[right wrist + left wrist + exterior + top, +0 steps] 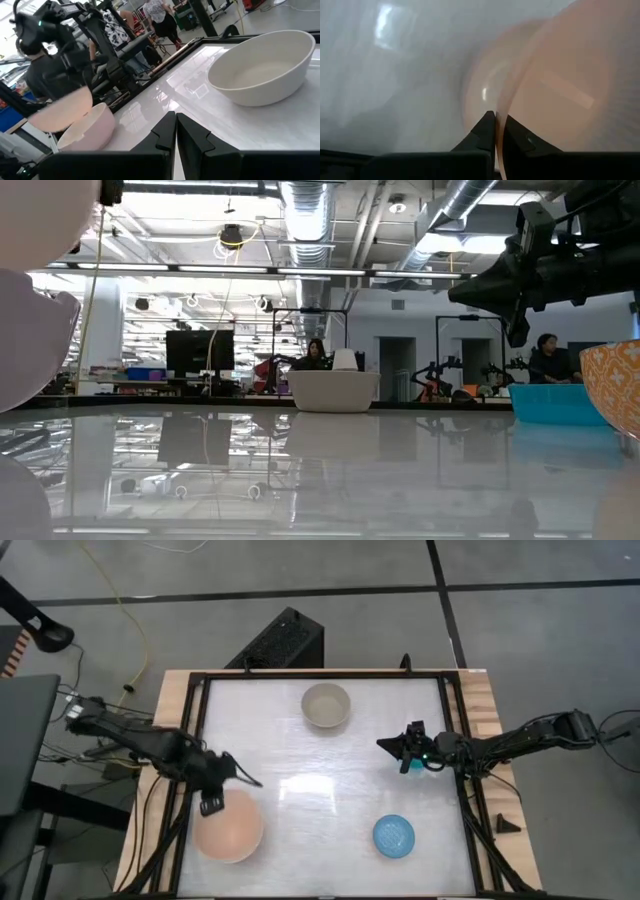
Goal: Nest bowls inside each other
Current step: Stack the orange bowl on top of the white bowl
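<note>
My left gripper (212, 802) is at the table's near left, shut on the salmon-pink bowl (232, 830). In the right wrist view this bowl (60, 107) hangs just over the cream-white bowl (87, 132), which stands on the table; from above the pink bowl covers it. The grey-beige bowl (326, 705) stands on its base at the far middle. The light blue bowl (394, 836) stands near the front right. My right gripper (385, 745) waits slightly open and level at the right, touching nothing. The teal bowl (555, 402) stands on the table under that arm. My left gripper pinches the pink bowl's rim (499, 142), with one finger inside the bowl and one outside. The fingers (482, 131) slant down onto the rim from the table's left side. The bowl is lifted clear and hangs tilted below the gripper, above the cream-white bowl.
A black rail frames the tabletop (300, 790), with wooden strips at both sides. A black box (285, 640) stands on the floor beyond the far edge. Between the bowls the middle of the table is bare. People sit in the room behind the table.
</note>
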`<state>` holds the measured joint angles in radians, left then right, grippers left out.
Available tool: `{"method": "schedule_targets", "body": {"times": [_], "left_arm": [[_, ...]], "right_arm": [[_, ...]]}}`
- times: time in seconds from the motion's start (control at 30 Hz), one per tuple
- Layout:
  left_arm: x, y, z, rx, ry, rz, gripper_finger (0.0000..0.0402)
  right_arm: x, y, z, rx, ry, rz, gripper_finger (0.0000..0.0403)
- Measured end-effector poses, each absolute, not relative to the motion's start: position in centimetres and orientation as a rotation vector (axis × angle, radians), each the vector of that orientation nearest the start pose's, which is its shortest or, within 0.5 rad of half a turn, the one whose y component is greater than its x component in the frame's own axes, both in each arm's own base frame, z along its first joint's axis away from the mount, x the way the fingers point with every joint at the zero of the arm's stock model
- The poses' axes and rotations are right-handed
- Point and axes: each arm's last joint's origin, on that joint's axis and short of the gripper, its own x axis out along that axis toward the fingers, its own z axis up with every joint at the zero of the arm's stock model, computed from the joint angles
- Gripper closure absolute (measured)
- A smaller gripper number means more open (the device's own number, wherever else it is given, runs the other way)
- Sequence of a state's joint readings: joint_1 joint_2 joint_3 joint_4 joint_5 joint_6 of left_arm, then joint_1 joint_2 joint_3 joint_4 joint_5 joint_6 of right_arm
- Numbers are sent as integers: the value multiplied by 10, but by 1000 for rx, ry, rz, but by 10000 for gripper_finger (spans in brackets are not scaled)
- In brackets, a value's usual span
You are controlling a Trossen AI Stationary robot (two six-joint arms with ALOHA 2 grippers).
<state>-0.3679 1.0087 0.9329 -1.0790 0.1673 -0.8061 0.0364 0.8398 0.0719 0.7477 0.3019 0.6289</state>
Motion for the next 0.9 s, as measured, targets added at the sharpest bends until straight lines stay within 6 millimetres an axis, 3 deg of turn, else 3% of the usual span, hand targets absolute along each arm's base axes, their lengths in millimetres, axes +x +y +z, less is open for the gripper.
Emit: {"method": "schedule_targets", "body": {"times": [0.27,0.6,0.9], "left_arm": [[174,-81,255,-435,1382,92,401],[182,-94,239,-369,1473,96,401],[183,-96,236,-394,1519,68,360]], "right_arm": [[157,-2,171,659,-68,-252,353],[157,-2,171,659,-65,-248,353],[157,-2,170,657,-57,-248,353]]}}
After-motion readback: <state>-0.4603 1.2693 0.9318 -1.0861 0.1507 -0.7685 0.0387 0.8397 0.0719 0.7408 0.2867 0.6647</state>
